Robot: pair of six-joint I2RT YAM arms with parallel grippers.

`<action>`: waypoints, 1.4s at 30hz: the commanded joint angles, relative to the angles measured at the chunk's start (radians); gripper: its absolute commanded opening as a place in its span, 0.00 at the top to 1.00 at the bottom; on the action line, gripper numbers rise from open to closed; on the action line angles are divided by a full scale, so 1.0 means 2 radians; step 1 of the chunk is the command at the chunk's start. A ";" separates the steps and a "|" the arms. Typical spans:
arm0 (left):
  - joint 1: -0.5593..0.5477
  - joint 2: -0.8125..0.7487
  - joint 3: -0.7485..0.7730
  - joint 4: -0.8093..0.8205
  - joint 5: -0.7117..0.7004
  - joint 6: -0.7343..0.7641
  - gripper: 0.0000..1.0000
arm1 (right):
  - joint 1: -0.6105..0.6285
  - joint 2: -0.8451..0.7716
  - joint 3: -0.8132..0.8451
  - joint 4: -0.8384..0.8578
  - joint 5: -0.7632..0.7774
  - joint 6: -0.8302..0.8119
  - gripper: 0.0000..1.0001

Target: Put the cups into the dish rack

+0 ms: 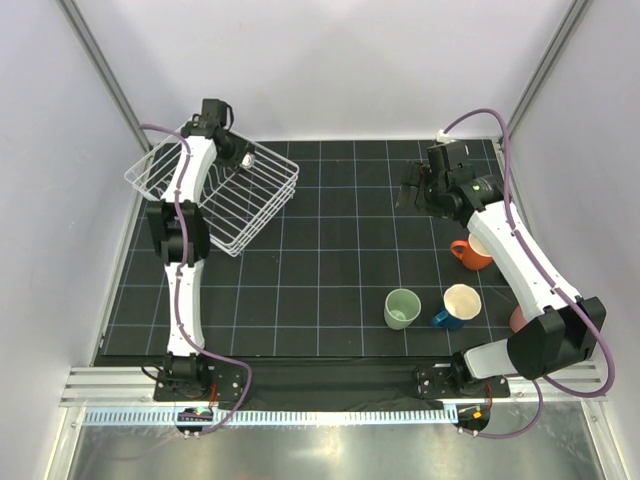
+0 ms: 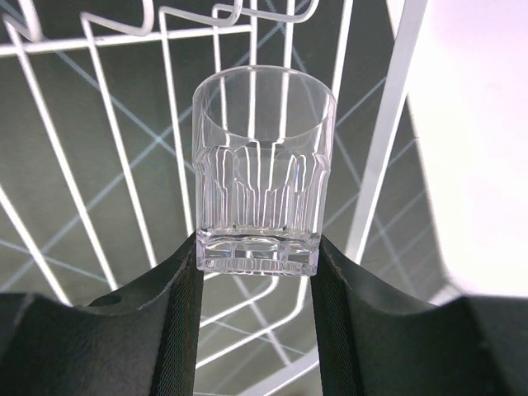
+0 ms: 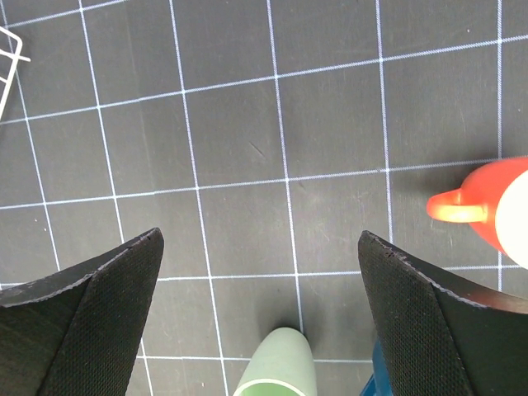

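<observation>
My left gripper (image 2: 257,256) is shut on the thick base of a clear glass (image 2: 264,173) and holds it over the white wire dish rack (image 2: 384,132). From above, the left gripper (image 1: 243,158) and glass (image 1: 249,160) are at the far side of the tilted rack (image 1: 262,205). My right gripper (image 1: 415,186) is open and empty above the mat. Below it in the right wrist view (image 3: 260,243) are the pale green cup (image 3: 276,363), the orange cup (image 3: 495,206) and a sliver of the dark blue mug (image 3: 381,375).
The pale green cup (image 1: 402,308), the blue mug (image 1: 458,305) and the orange cup (image 1: 472,253) stand on the black gridded mat (image 1: 330,250) at the near right. A pink cup (image 1: 517,320) is mostly hidden behind my right arm. White walls enclose the mat.
</observation>
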 commanded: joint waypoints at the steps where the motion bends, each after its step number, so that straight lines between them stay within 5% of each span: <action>1: 0.006 -0.002 -0.012 0.032 0.021 -0.081 1.00 | 0.001 -0.014 0.003 -0.004 0.006 -0.002 0.00; 24: 0.012 0.006 -0.040 0.065 0.026 -0.263 0.99 | 0.002 0.036 0.036 0.004 -0.031 -0.018 0.00; 30: 0.012 0.010 -0.045 0.062 0.031 -0.264 0.70 | 0.002 0.047 0.043 0.005 -0.030 -0.019 0.00; 36: 0.012 0.009 -0.045 0.073 0.036 -0.265 0.62 | 0.001 0.054 0.048 0.007 -0.031 -0.020 0.00; 42: 0.013 0.010 -0.047 0.076 0.039 -0.267 0.38 | 0.001 0.057 0.048 0.009 -0.034 -0.022 0.00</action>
